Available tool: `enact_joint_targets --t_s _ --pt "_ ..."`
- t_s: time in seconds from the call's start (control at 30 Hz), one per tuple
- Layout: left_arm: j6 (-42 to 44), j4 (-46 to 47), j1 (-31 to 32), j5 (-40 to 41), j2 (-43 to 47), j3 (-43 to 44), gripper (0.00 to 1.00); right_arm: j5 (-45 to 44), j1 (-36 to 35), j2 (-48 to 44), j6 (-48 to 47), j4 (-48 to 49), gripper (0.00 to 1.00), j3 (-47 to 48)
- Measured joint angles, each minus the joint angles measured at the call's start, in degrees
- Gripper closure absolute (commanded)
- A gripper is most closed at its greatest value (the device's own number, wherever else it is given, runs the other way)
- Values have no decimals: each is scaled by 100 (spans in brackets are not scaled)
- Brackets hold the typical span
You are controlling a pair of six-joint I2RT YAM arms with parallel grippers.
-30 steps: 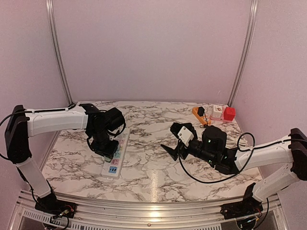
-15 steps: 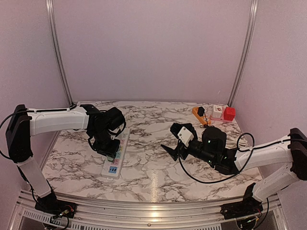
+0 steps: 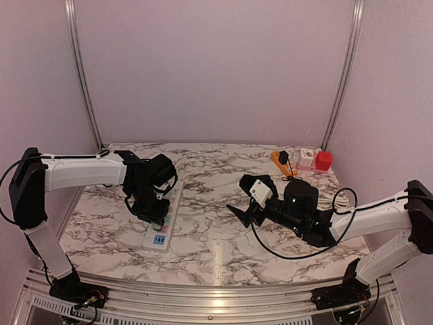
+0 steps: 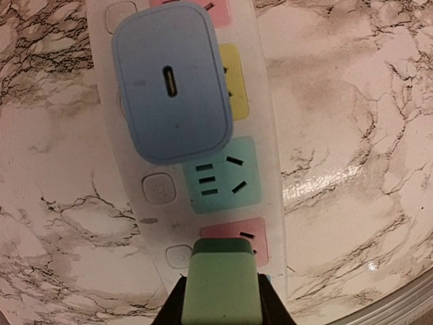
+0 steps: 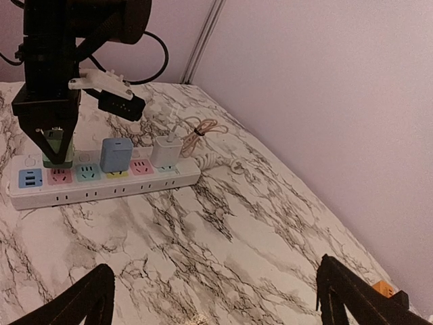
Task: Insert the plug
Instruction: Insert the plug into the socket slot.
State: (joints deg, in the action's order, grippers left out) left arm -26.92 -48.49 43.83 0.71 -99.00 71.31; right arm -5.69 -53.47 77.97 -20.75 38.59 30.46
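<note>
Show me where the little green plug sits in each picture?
Top external: hidden under the left gripper, at the power strip.
Left wrist: green plug, bottom centre.
Right wrist: green plug, upper left, in the left gripper.
Shared landmark: the white power strip.

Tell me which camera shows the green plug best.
Left wrist: the green plug sits large at the bottom, close up, over the pink socket of the power strip. Right wrist shows it small, side-on, in the left gripper above the strip. Top external hides it under that gripper.
</note>
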Motion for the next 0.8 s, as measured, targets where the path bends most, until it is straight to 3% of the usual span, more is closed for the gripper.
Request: enact_joint_targets --t_s 0.8 --pt "-284 197 -2 -13 48 -179 100 -4 0 94 2 4 2 0"
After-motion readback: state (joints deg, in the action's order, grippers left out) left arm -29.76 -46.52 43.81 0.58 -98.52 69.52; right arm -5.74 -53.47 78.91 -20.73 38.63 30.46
